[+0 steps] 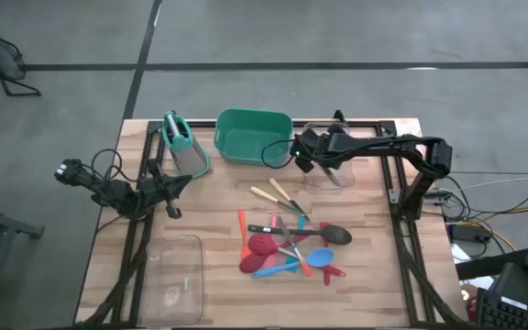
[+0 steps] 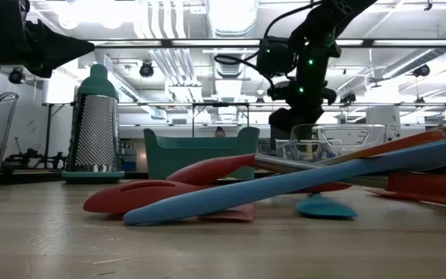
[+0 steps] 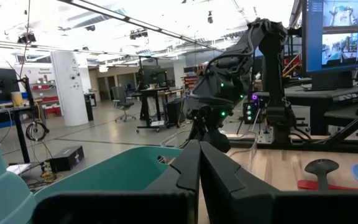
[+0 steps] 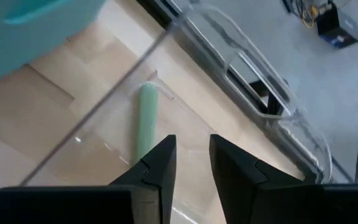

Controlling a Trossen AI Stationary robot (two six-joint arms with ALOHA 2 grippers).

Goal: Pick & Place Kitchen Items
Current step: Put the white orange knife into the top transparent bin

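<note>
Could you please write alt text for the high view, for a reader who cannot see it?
A pile of kitchen utensils lies mid-table on a wooden table. The right gripper hangs over a clear bin beside a green tub; the left gripper waits near a grater.

The wooden surface (image 1: pixel 374 275) carries a heap of utensils (image 1: pixel 291 243) near its middle, red, pink and blue spatulas crossed over a black ladle (image 1: pixel 330 233). Two yellow-handled tools (image 1: pixel 278 195) lie just behind the heap. Along the back edge stand a grater (image 1: pixel 183 145), a green tub (image 1: pixel 252 137) and a clear bin (image 1: pixel 330 169). Another clear bin (image 1: pixel 174 280) sits at the front left.
</note>
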